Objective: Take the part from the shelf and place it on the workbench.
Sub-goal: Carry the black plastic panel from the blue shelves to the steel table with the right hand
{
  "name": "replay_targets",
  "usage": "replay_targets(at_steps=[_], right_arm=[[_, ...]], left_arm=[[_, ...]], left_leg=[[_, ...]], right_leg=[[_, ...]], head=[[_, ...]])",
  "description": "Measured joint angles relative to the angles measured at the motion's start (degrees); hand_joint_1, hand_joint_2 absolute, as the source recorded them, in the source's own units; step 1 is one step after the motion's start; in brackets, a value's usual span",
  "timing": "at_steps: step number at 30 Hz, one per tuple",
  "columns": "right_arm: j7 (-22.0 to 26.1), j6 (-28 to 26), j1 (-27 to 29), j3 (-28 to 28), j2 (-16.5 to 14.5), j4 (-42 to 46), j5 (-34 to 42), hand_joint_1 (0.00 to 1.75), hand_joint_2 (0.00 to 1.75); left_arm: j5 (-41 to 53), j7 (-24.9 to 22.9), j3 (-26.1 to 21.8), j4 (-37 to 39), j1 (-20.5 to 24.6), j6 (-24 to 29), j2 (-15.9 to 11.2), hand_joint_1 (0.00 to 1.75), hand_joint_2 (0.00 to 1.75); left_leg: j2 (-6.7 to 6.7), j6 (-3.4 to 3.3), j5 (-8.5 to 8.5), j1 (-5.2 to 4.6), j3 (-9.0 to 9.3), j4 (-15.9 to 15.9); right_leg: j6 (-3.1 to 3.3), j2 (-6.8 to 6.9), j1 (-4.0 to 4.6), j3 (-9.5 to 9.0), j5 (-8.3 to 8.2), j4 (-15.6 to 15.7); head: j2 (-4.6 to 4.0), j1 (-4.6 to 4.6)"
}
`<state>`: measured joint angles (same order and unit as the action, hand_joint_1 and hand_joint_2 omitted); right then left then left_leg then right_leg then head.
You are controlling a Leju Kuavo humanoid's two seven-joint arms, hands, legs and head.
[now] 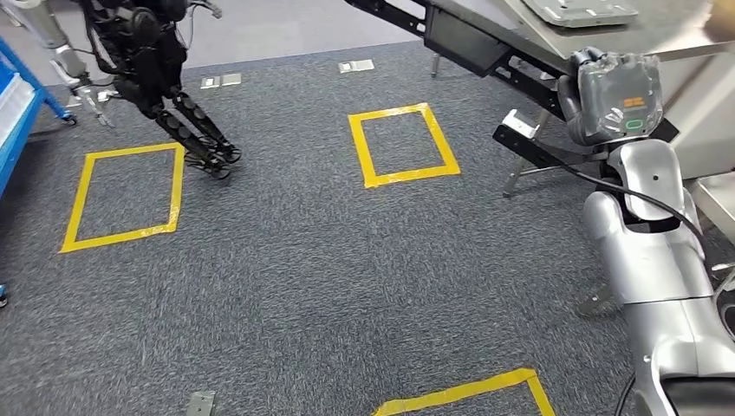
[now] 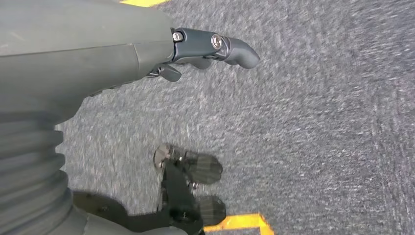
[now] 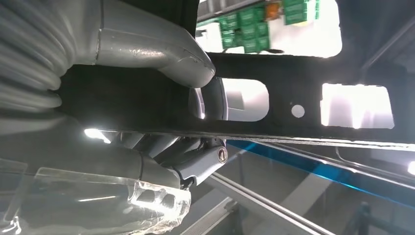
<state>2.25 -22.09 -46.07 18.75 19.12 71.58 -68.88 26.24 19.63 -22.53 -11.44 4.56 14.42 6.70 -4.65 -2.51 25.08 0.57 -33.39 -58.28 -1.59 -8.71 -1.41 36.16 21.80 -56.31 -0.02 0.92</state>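
Head view: I see coarse grey carpet [image 1: 303, 286] with yellow tape squares [image 1: 402, 145], open floor ahead; right hand [image 1: 615, 95] raised at grey workbench [image 1: 485, 22] edge, gripping flat black perforated part [image 1: 529, 143]; left wrist view: left hand [image 2: 147, 54] over carpet, fingers loosely spread, holding nothing; right wrist view: thumb and fingers clamp part's edge.

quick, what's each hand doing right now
Left hand: holds nothing, fingers loosely curled.
Right hand: grips the black part.
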Motion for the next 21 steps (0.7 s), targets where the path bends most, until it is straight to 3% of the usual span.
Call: replay_targets(at_steps=[2,4,6,7,8,9,10,12,13,15,16,17,19,21], right_arm=[[-0.02,0.02,-0.08,-0.13,0.23,0.02,-0.09,1.75,1.75],[-0.05,0.03,-0.08,-0.22,0.30,0.03,-0.23,1.75,1.75],[-0.14,0.07,0.23,-0.25,0.21,0.03,-0.32,1.75,1.75],[-0.18,0.14,0.37,-0.27,0.20,0.03,-0.35,1.75,1.75],[-0.21,0.24,0.45,-0.29,0.20,0.03,-0.38,1.75,1.75],[-0.22,0.34,0.47,-0.32,0.20,0.05,-0.41,1.75,1.75],[-0.22,0.44,0.45,-0.35,0.20,0.09,-0.42,1.75,1.75],[-0.22,0.52,0.42,-0.42,0.15,0.22,-0.44,1.75,1.75],[-0.24,0.55,0.43,-0.47,0.15,0.27,-0.44,1.75,1.75],[-0.26,0.58,0.49,-0.63,0.19,0.32,-0.45,1.75,1.75],[-0.26,0.60,0.48,-0.70,0.22,0.35,-0.45,1.75,1.75],[-0.26,0.62,0.46,-0.76,0.22,0.38,-0.46,1.75,1.75],[-0.26,0.67,0.44,-0.78,0.06,0.42,-0.50,1.75,1.75],[-0.26,0.71,0.47,-0.74,-0.22,0.37,-0.51,1.75,1.75]], left_arm=[[0.02,0.03,-0.01,-0.01,0.15,-0.01,0.04,0.00,1.75],[0.02,0.05,-0.01,-0.01,0.15,-0.02,0.05,0.00,1.75],[0.03,0.06,-0.01,0.01,0.08,-0.03,0.07,0.00,1.75],[0.04,0.06,-0.01,0.01,0.07,-0.03,0.08,0.00,1.75],[0.06,0.06,-0.01,0.01,0.08,-0.04,0.12,0.00,1.75],[0.08,0.06,-0.01,0.00,0.09,-0.04,0.16,0.00,1.75],[0.09,0.06,-0.01,-0.01,0.12,-0.03,0.19,0.00,1.75],[0.10,0.07,-0.01,-0.03,0.17,-0.02,0.22,0.00,1.75],[0.10,0.07,-0.01,-0.03,0.19,-0.02,0.22,0.00,1.75],[0.11,0.06,-0.01,-0.03,0.23,-0.01,0.22,0.00,1.75],[0.11,0.05,-0.01,-0.03,0.27,-0.01,0.21,0.00,1.75],[0.12,0.03,-0.01,-0.03,0.29,0.00,0.19,0.00,1.75],[0.11,-0.04,-0.01,-0.02,0.18,0.00,0.17,0.00,1.75],[0.10,-0.18,-0.01,-0.01,-0.06,0.02,0.18,0.00,1.75]], left_leg=[[1.63,-0.51,-0.83,0.12,0.41,1.30],[3.36,-0.80,-1.28,0.05,0.50,1.95],[5.21,-0.83,-1.30,-0.06,0.30,1.97],[6.14,-0.78,-1.28,-0.06,0.23,1.95],[7.04,-0.71,-1.25,-0.05,0.20,1.94],[7.87,-0.56,-1.19,-0.03,0.20,1.89],[8.64,-0.30,-1.06,-0.13,0.22,1.77],[9.93,0.45,-0.70,-0.51,0.24,1.45],[10.58,0.79,-0.52,-0.73,0.28,1.29],[11.66,1.37,-0.17,-0.67,0.41,1.06],[11.16,1.69,0.29,-0.44,0.31,0.57],[9.92,1.98,1.33,-0.17,-0.15,-0.75],[6.51,2.34,5.11,0.17,-2.73,-7.05],[5.11,2.32,8.49,0.20,-6.28,-14.84]], right_leg=[[-0.10,2.79,0.29,1.46,0.88,-1.77],[0.28,6.70,0.43,4.78,3.79,-8.25],[0.09,7.85,0.13,8.11,6.19,-15.38],[-0.30,8.10,-0.05,8.47,6.34,-16.40],[-0.85,8.47,-0.22,7.47,5.67,-14.87],[-1.42,9.28,-0.36,5.29,4.45,-11.15],[-1.80,10.98,-0.41,2.64,3.27,-6.52],[-1.76,13.45,0.05,-0.98,1.68,-0.43],[-1.43,13.80,0.30,-1.48,1.45,0.47],[-0.76,12.13,0.18,-1.27,1.18,0.35],[-0.47,11.41,-0.06,-1.24,1.09,0.35],[-0.02,10.70,-0.28,-1.23,1.01,0.37],[0.84,9.33,-0.31,-1.23,0.82,0.38],[1.34,7.67,0.02,-1.16,0.67,0.28]], head=[[0.00,-0.19],[0.00,-0.41],[0.00,-0.49],[0.00,-0.49],[0.00,-0.50],[0.00,-0.50],[0.00,-0.53],[0.00,-0.48],[0.00,-0.45],[0.00,-0.31],[0.00,-0.32],[0.00,-0.28],[0.00,-0.22],[0.00,-0.19]])
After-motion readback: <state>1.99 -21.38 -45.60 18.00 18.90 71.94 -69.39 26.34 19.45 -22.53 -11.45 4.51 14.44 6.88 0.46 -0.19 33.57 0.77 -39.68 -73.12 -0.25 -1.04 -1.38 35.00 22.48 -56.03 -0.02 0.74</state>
